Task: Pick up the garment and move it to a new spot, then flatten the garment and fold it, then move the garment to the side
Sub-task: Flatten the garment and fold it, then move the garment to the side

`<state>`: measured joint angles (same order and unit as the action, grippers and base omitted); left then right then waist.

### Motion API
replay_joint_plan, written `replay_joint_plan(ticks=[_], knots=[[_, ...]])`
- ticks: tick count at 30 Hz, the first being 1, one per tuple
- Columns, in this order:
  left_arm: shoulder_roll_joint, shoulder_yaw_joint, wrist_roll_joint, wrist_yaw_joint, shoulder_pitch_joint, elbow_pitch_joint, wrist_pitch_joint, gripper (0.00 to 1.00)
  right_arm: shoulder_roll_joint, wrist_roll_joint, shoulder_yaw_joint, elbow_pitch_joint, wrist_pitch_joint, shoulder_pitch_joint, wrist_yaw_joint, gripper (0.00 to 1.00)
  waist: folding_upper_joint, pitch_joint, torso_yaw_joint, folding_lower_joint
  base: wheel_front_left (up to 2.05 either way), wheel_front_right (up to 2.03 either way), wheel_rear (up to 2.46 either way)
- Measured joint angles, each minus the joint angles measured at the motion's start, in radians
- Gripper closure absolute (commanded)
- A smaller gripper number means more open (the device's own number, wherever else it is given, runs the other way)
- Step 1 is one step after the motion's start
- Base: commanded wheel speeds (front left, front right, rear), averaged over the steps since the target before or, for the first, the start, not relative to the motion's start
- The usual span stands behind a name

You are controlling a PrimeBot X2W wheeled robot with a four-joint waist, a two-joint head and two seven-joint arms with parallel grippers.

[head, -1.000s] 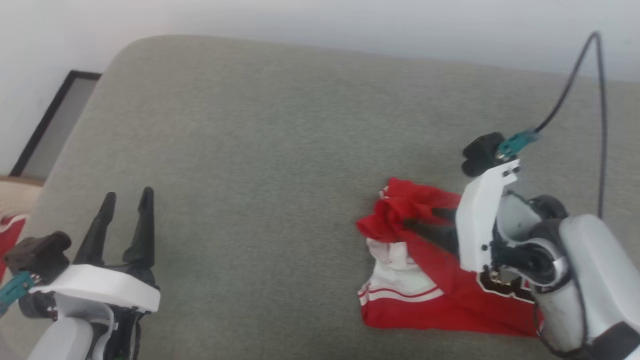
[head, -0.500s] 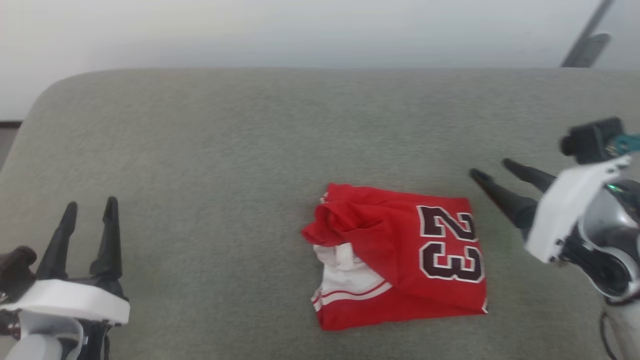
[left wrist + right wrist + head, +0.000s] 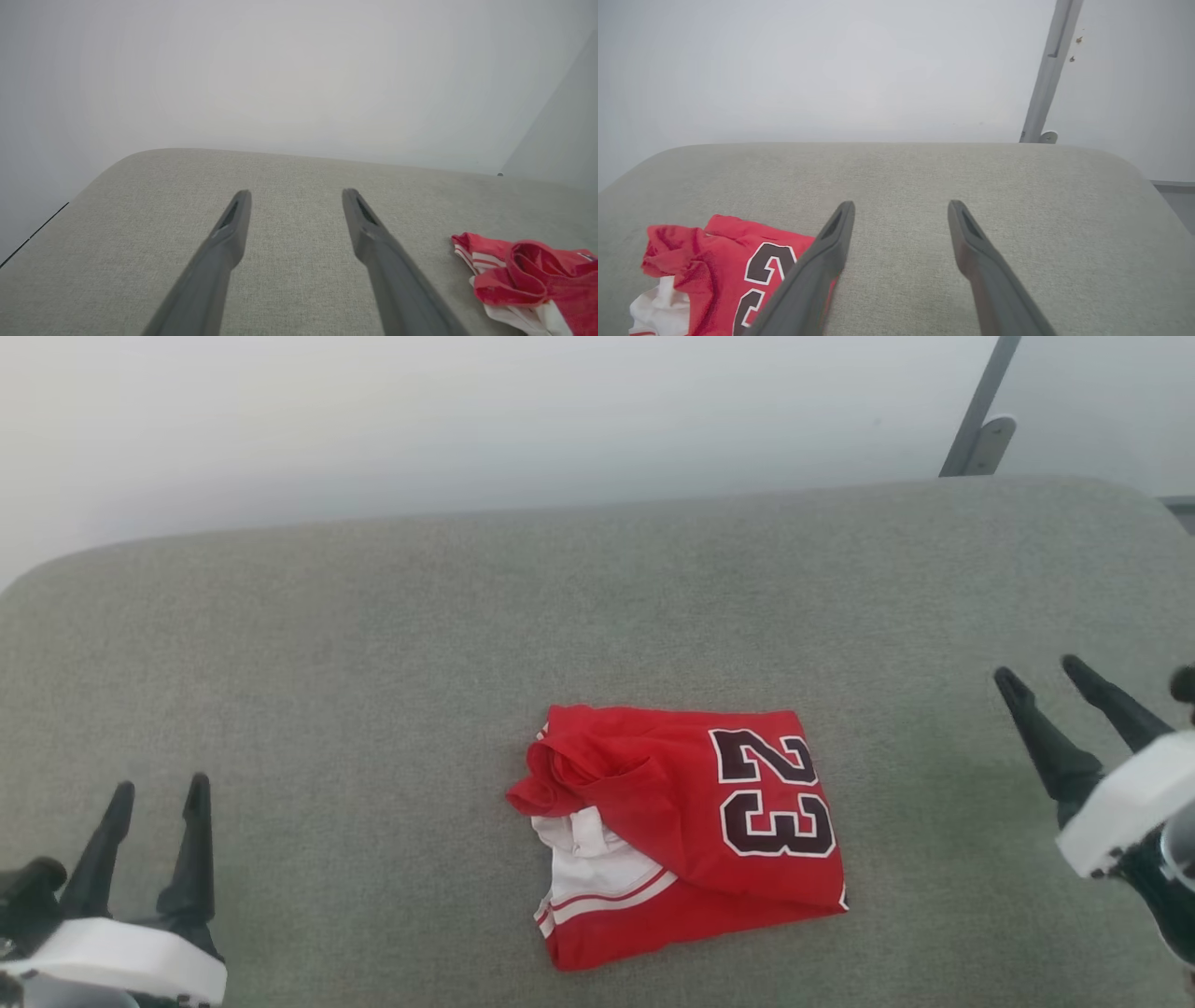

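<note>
As it lies, garment squarish, cushion nubbly

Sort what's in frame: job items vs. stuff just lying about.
Job:
- garment, red, roughly folded on the cushion
- left end effector, open, empty
- right end effector, open, empty

Not job:
- grey cushion, just the surface
- metal pole by the wall

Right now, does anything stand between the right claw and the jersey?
Nothing visible does. The right claw is open, off to the right of the jersey, with just the grey cushion surface between them.
</note>
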<state>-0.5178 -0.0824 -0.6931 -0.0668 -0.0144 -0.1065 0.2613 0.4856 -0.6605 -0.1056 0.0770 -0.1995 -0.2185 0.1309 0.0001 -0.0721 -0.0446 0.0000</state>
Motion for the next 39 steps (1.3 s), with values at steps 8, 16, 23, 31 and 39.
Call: replay_joint_plan(ticks=[8, 16, 23, 31, 39], knots=[[0.016, 0.025, 0.011, 0.041, -0.034, -0.029, 0.000, 0.00, 0.021, 0.041, 0.011, 0.100, 0.205, 0.049, 0.000, 0.00, 0.0000, 0.040, -0.008, 0.0000, 0.00, 0.00, 0.00], [0.026, 0.053, 0.017, 0.069, -0.058, -0.047, 0.000, 0.00, 0.017, 0.014, 0.016, 0.160, 0.297, 0.082, 0.000, 0.00, 0.0000, 0.067, -0.003, 0.0000, 0.00, 0.00, 0.00], [0.033, 0.065, 0.036, 0.081, -0.063, -0.048, 0.000, 0.00, 0.017, 0.004, 0.012, 0.167, 0.319, 0.098, 0.000, 0.00, 0.0000, 0.074, 0.001, 0.0000, 0.00, 0.00, 0.00], [0.041, 0.066, 0.038, 0.089, -0.063, -0.048, 0.000, 0.00, 0.011, -0.007, 0.007, 0.165, 0.310, 0.101, 0.000, 0.00, 0.0000, 0.073, 0.006, 0.0000, 0.00, 0.00, 0.00], [0.047, 0.050, 0.038, 0.091, -0.061, -0.041, -0.001, 0.00, -0.002, -0.038, -0.042, 0.143, 0.208, 0.096, 0.000, 0.00, 0.0000, 0.061, 0.043, 0.0000, 0.00, 0.00, 0.00]])
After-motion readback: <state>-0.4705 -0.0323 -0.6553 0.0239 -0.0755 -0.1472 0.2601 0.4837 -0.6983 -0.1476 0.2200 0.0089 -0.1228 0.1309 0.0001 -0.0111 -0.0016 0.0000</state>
